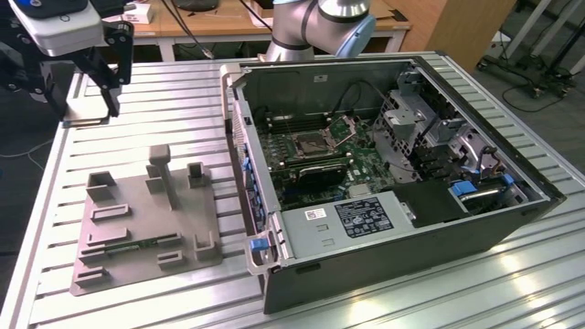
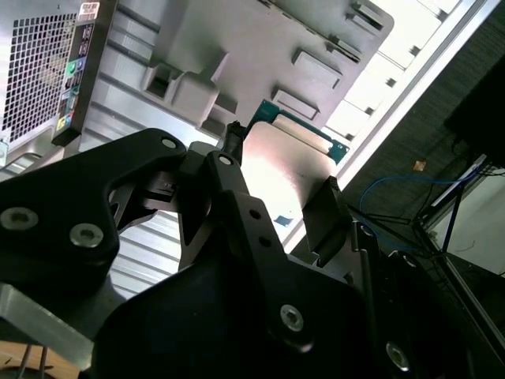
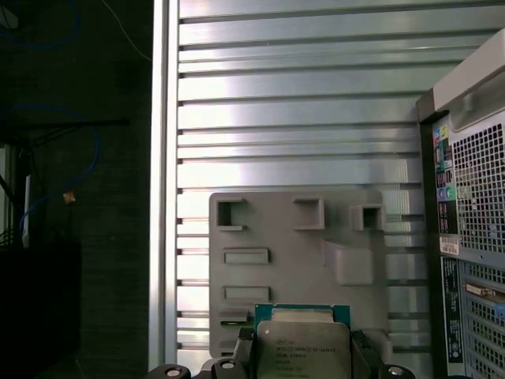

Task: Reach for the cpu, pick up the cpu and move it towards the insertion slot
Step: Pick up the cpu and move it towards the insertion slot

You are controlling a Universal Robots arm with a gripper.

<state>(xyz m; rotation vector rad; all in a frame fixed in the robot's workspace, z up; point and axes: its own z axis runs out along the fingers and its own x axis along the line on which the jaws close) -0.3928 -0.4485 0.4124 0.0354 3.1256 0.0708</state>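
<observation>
Fingers (image 2: pixel 327 209) are clamped on the cpu (image 3: pixel 304 347), high above the table (image 1: pixel 164 103). I'd keep it level and clear the case wall (image 1: pixel 240 137) toward the insertion slot (image 1: pixel 311 142).

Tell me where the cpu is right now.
The cpu is clamped in the gripper, raised off the table near the grey tray, at the exterior view's left, away from the open computer case.

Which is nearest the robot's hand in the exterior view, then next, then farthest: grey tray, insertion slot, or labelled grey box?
1. grey tray, exterior view's left, nearest the hand.
2. insertion slot, inside the computer case.
3. labelled grey box, at the case's near end.
</observation>
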